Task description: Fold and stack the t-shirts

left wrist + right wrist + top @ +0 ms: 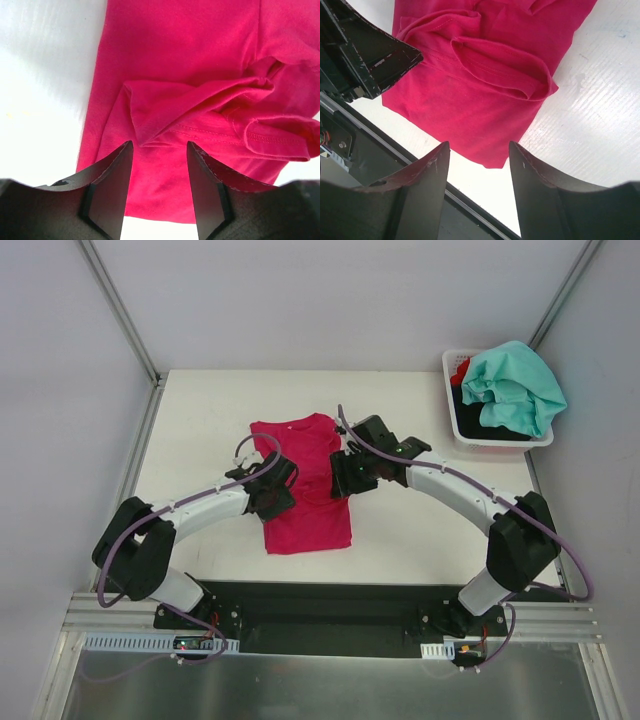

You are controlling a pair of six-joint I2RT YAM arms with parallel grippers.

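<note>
The left hand hangs just over the left side of the magenta-pink t-shirt. Its two fingers stand moderately apart with nothing pinched between them. A rumpled fold and a stitched hem of the cloth lie right under the gap, though I can't tell if the fingertips touch the fabric.

The right hand is at the shirt's right side, opposite the other. Its fingers stand equally apart and empty, and past them I see the shirt's near corner and bare white table.

The shirt lies in the middle of the table between the two hands, partly folded into a long strip running from the near side to the far side, with loose folds bunched where the hands meet.

Well apart, at the far right corner, a white basket holds the others. The teal-mint t-shirt is heaped on top and spills over the rim. A red one and a black one peek out beneath it.
</note>
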